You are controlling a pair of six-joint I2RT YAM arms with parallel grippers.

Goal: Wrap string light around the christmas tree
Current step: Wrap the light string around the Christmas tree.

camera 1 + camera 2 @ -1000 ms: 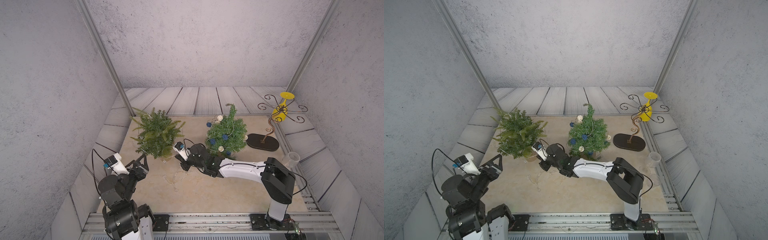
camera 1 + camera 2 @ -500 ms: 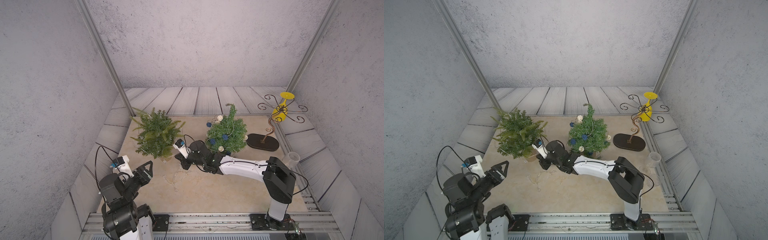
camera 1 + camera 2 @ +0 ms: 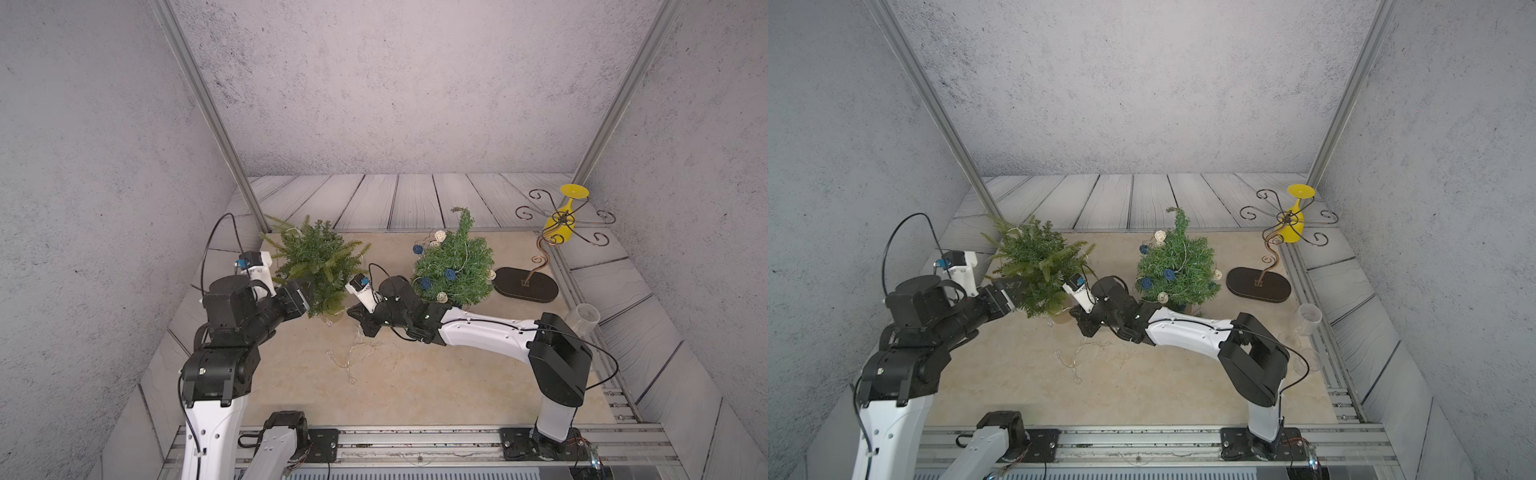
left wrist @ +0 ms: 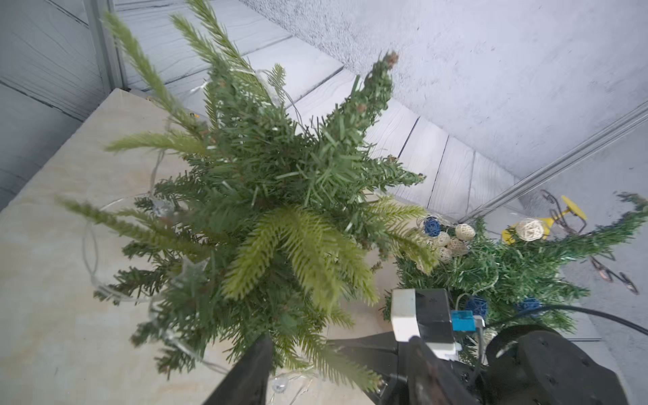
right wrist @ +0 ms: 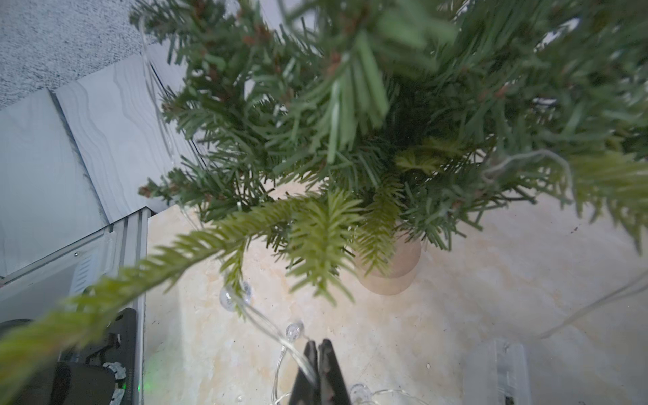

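Note:
The christmas tree stands at the left of the mat in a small pale pot. A thin string light with clear bulbs loops round its branches. The rest of it lies tangled on the mat. My right gripper is well above the mat in front of the tree, shut on the wire just behind a bulb. My left gripper is open, its fingers high up at the tree's left side, with no wire held.
A second small tree with blue and white balls stands just behind my right arm. Further right are a wire stand on a dark oval base carrying a yellow glass, and a clear glass. A clear box lies near the pot.
My left arm has risen from the front left corner and swung forward until its open gripper is beside the tree's upper branches. The right gripper has stayed shut in front of the tree.

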